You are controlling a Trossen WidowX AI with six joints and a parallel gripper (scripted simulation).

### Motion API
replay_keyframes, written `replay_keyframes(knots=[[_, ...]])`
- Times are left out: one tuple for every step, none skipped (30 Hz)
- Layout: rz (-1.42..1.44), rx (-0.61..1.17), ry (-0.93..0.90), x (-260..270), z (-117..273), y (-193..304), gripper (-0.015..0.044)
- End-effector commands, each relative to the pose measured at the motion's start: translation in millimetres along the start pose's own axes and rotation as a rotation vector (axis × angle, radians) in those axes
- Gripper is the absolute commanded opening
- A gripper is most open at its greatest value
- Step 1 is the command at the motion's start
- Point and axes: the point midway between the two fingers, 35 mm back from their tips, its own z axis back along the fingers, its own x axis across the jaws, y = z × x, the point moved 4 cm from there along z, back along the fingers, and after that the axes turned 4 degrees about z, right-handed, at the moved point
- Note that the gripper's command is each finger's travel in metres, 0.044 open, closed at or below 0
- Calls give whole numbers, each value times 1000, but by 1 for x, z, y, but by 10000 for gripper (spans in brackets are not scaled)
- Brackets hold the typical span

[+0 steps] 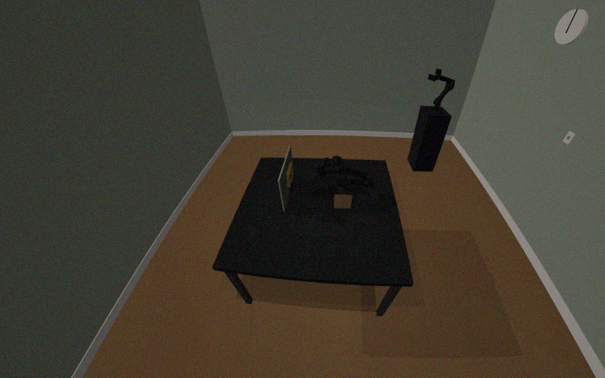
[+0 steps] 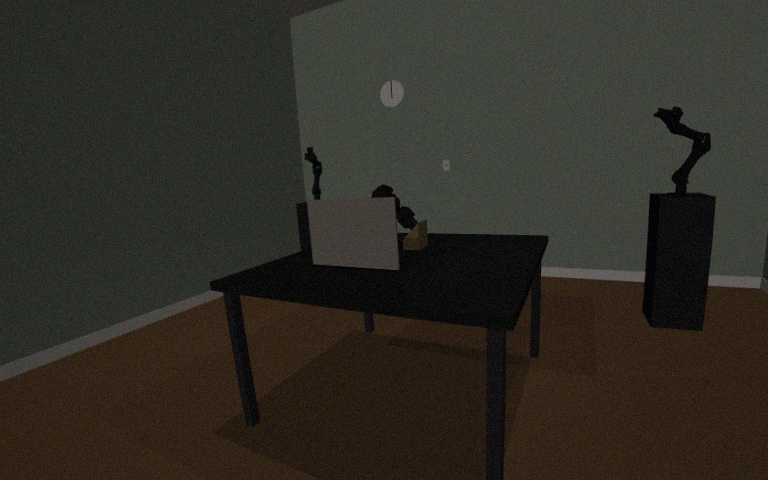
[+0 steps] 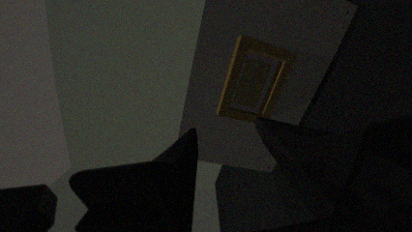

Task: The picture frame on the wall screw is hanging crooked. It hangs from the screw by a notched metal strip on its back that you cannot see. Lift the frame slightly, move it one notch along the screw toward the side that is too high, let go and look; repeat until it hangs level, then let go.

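The gold picture frame (image 1: 290,169) (image 3: 235,72) hangs on the front of an upright grey panel (image 1: 285,194) (image 2: 352,231) (image 3: 213,58). In the wrist view the frame looks tilted, but so does the panel; against the panel's edges it looks about level, though the slant and dim light leave this unsure. My gripper (image 1: 317,168) (image 3: 225,128) is open and empty, back from the frame, with its dark fingertips below the frame in the wrist view. The screw and the notched strip are hidden. In the exterior view, the panel hides the frame and the gripper.
The panel stands on the black table (image 1: 310,243) (image 2: 459,279). A tan wedge-shaped block (image 1: 342,201) (image 2: 416,239) is near my arm (image 1: 350,174) (image 2: 383,191). Other arms stand on dark pedestals (image 1: 430,140) (image 2: 677,261) beyond the table.
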Motion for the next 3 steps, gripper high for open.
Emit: replay_keyframes(knots=[[8, 2, 4, -1, 0, 1, 260], [8, 2, 4, -1, 0, 1, 260], [8, 2, 4, -1, 0, 1, 260]])
